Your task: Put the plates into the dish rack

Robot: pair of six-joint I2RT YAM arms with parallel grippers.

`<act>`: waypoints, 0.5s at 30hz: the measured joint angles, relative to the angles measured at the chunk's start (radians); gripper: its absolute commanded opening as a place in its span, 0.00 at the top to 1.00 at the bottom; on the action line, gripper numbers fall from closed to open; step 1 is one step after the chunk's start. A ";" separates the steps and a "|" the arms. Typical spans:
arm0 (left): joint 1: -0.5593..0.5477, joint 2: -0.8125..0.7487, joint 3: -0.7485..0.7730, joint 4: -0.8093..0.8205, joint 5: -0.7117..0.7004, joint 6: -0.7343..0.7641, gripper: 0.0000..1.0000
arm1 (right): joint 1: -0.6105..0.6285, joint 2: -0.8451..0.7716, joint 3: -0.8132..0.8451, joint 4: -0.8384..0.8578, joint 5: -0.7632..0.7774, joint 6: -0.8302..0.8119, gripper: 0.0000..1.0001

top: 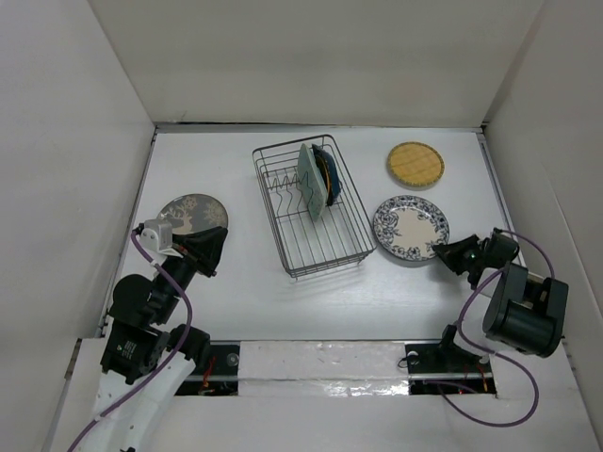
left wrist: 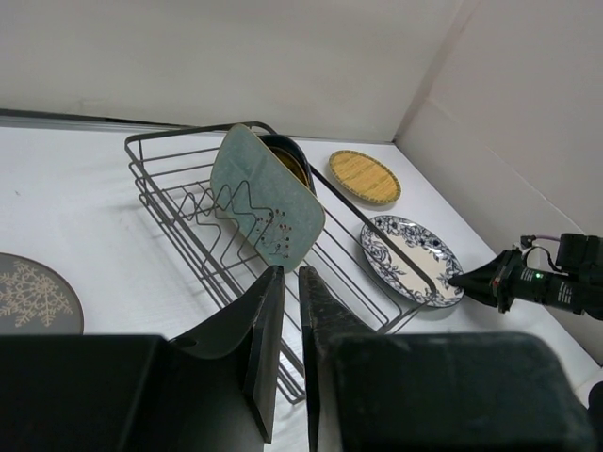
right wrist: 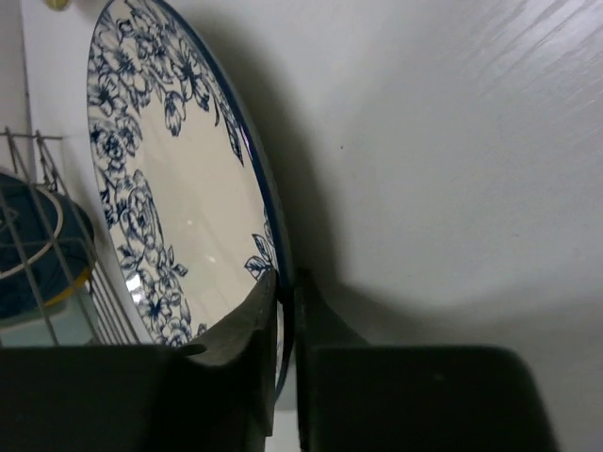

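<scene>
- From above, we see the dish rack at mid-table. The pale green rectangular plate stands upright in its tines, and the dark blue plate stands just behind it with a yellow edge showing against it. Lying flat on the table are the grey floral plate on the left, the yellow round plate at the far right, and the blue-and-white floral plate just beside the rack. We judge the loading roughly half done.
- In the left wrist view, the left gripper faces the rack with its jaws drawn almost together on nothing. The grey floral plate lies off to its left, apart from the fingers.
- In the right wrist view, the right gripper is clenched on the near rim of the blue-and-white floral plate. We take this plate to be the next one to go in.
</scene>
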 measured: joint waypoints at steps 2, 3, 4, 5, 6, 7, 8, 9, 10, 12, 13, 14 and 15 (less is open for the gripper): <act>-0.004 0.000 0.000 0.000 -0.001 0.000 0.90 | -0.006 -0.001 -0.012 0.011 -0.011 0.020 1.00; -0.004 0.000 0.000 0.000 -0.003 0.000 0.90 | -0.007 -0.018 -0.020 0.009 -0.013 0.029 1.00; -0.004 0.000 0.000 0.000 -0.003 0.000 0.90 | -0.007 -0.044 -0.027 0.001 -0.011 0.032 1.00; -0.004 0.000 0.000 0.000 -0.004 0.000 0.90 | -0.007 -0.080 -0.031 -0.025 -0.009 0.033 1.00; -0.004 0.000 0.000 0.000 -0.006 0.000 0.90 | -0.007 -0.133 -0.031 -0.067 -0.002 0.033 1.00; -0.005 0.001 0.000 0.000 -0.007 0.000 0.90 | -0.005 -0.204 -0.032 -0.116 0.014 0.027 1.00; -0.004 0.001 0.000 0.000 -0.007 0.000 0.90 | -0.005 -0.287 -0.030 -0.176 0.041 0.014 1.00; -0.005 0.002 0.000 0.000 -0.008 0.000 0.90 | -0.005 -0.377 -0.028 -0.243 0.071 0.003 1.00; -0.004 0.002 0.000 0.000 -0.008 0.000 0.90 | -0.005 -0.465 -0.026 -0.302 0.098 -0.006 1.00; -0.005 0.005 0.000 0.000 -0.010 0.000 0.90 | -0.003 -0.638 0.014 -0.454 0.158 -0.028 1.00; -0.004 0.006 0.000 0.000 -0.011 0.000 0.90 | 0.000 -0.684 0.039 -0.524 0.187 -0.042 1.00; -0.005 0.008 0.000 0.000 -0.011 0.000 0.90 | 0.010 -0.744 0.094 -0.565 0.203 -0.051 1.00; -0.004 0.009 0.000 0.000 -0.011 0.000 0.90 | 0.023 -0.769 0.157 -0.619 0.228 -0.065 1.00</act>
